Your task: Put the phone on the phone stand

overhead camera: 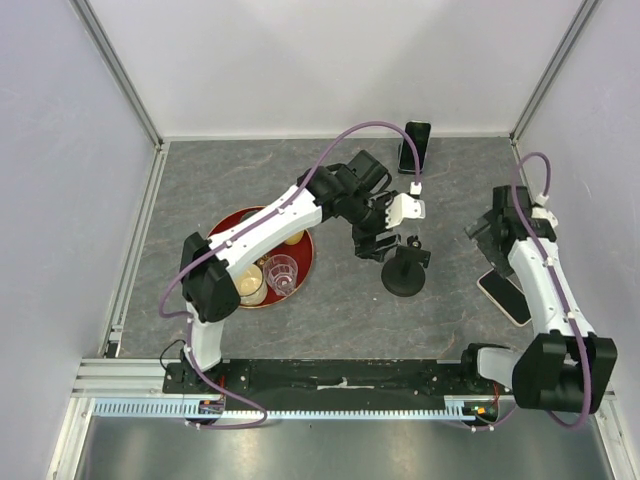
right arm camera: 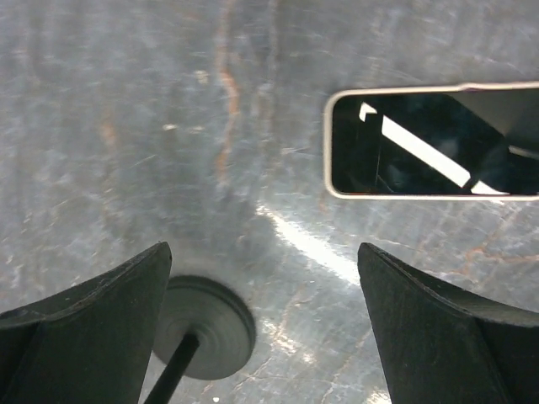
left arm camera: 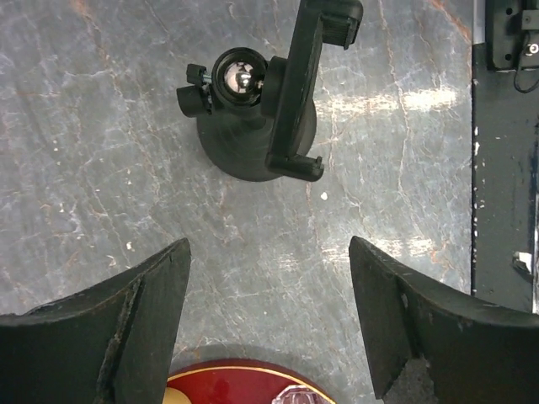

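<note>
The phone [overhead camera: 505,297] lies flat on the grey table at the right, black screen up, with a cream rim. It also shows in the right wrist view [right arm camera: 429,143], ahead and to the right of my open, empty right gripper [right arm camera: 265,328]. In the top view that gripper [overhead camera: 486,232] hovers just behind the phone. The black phone stand [overhead camera: 405,272] stands mid-table; in the left wrist view [left arm camera: 253,118] its holder clamp [left arm camera: 303,84] is empty. My left gripper [left arm camera: 269,320] is open and empty, a little short of the stand [overhead camera: 378,243].
A red round tray [overhead camera: 232,222] with clear cups and small bowls sits left of the stand; its rim shows in the left wrist view [left arm camera: 227,389]. A smaller black phone-like thing stands upright near the back wall. The stand's grey disc base with a dark rod [right arm camera: 202,324] lies to the left of the right gripper.
</note>
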Motion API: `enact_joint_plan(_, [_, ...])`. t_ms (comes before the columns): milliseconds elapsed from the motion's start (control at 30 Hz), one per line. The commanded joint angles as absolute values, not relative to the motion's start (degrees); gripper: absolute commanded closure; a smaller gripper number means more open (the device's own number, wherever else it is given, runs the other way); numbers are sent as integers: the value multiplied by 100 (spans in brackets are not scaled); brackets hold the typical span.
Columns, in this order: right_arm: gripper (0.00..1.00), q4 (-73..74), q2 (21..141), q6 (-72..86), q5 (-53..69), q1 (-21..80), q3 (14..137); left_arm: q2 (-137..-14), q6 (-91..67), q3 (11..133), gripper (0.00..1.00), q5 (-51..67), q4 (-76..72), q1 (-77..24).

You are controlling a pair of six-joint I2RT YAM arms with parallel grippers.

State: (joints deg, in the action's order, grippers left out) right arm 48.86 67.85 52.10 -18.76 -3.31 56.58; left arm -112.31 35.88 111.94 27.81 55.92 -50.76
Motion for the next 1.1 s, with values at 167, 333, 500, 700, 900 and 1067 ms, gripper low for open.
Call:
enact_joint_plan(167, [2, 5281, 6776, 4966, -1397, -2344, 5335, -9468, 3043, 9863, 17, 2523, 3668, -5071])
enact_joint_plan(333, [2, 5072, 7101, 5168, -1582, -3083, 5037, -8456, 2383, 8712, 5, 1750, 2095, -4931])
enact_joint_plan(500, [2, 4492, 7023, 5212, -1546, -3744, 4589, -8279, 1934, 8552, 2, 1206, 1802, -4667])
enact_joint_plan(700, [2, 3815, 7005, 5335, -1686, -4017, 4061, -8805, 1626, 8771, 2, 818, 1810, -4351])
enact_joint_plan(900, [2, 3052, 7426, 5344, -1373, -4254, 3658, -8974, 1740, 8824, 2, 308, 1925, -4324])
enact_joint_plan(1067, [2, 2409, 7716, 5046, -1055, -4245, 3560, -8930, 1784, 8745, 2, 317, 1916, -4315])
